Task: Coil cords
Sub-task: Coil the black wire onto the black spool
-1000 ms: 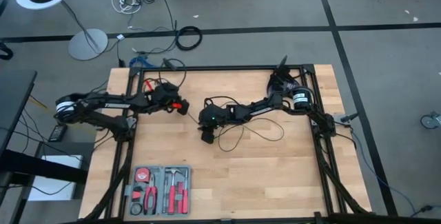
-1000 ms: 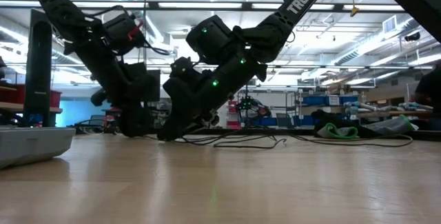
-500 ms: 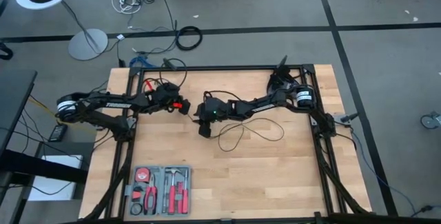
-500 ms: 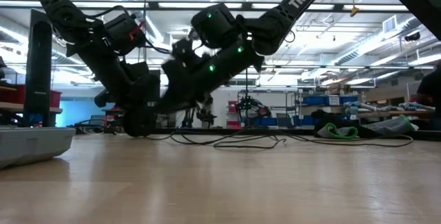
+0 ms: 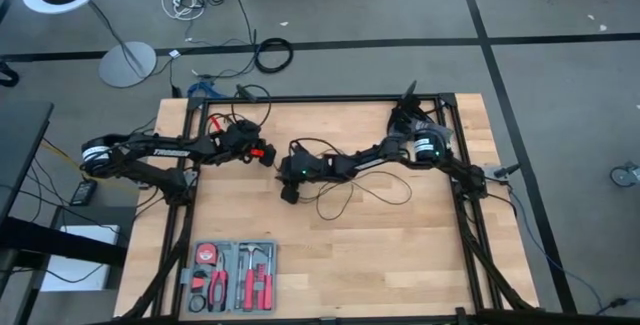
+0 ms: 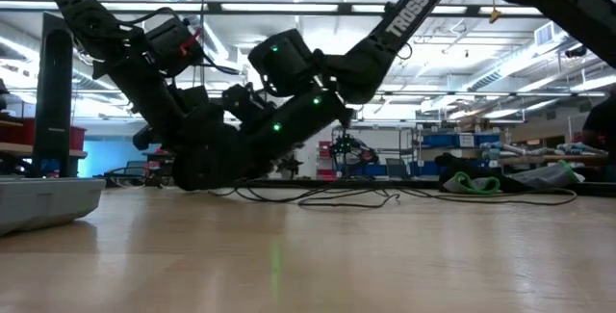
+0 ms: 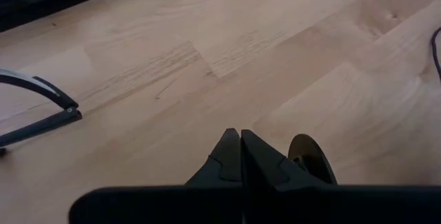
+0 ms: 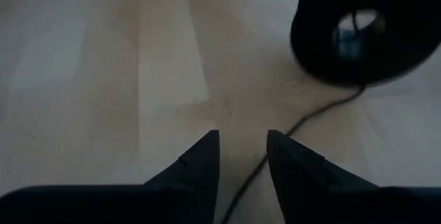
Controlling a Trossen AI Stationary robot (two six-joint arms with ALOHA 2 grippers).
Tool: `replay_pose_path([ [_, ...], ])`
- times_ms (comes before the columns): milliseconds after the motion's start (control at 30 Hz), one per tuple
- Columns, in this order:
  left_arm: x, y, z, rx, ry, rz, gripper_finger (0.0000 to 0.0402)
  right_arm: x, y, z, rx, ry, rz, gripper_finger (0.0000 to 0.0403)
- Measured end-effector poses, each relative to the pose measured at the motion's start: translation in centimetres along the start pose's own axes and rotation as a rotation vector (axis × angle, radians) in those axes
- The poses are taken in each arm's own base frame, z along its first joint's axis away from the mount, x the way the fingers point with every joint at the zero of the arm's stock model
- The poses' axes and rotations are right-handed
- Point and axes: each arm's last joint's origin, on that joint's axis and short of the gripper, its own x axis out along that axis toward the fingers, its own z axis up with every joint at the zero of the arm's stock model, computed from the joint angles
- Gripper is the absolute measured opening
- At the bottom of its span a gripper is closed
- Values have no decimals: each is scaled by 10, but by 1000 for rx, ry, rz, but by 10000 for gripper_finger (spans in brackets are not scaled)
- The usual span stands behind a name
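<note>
Cords (image 5: 365, 191) lie in loose thin loops near the middle of the bench (image 5: 400, 255), and the black round part of my left hand is just ahead of my right gripper (image 8: 241, 156). Its claw is spread, with one strand running between the two fingers, while my left gripper (image 7: 240, 156) waits toward the left edge with its claw pressed together on the cord. I think I should lower the right claw straight over this strand, pinch it close to my left hand, and draw slowly so no loop tangles.
</note>
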Motion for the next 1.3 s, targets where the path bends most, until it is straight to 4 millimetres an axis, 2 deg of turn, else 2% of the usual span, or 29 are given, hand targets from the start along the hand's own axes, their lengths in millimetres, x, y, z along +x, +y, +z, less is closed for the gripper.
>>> replay_pose_path([
  [300,0,-1,0,2,4,-16,0,3,-5,-3,53,79,-76,86],
  [533,0,-1,1,1,0,-19,0,2,-8,-5,75,121,-87,7],
  [900,-8,-10,15,-30,-81,-238,0,0,1,-6,35,134,-53,1],
  [1100,-8,-10,14,-26,-75,-230,0,-10,11,5,-68,119,18,1],
  [1300,-8,-10,15,-27,-83,-227,0,-26,11,37,-149,-19,50,0],
])
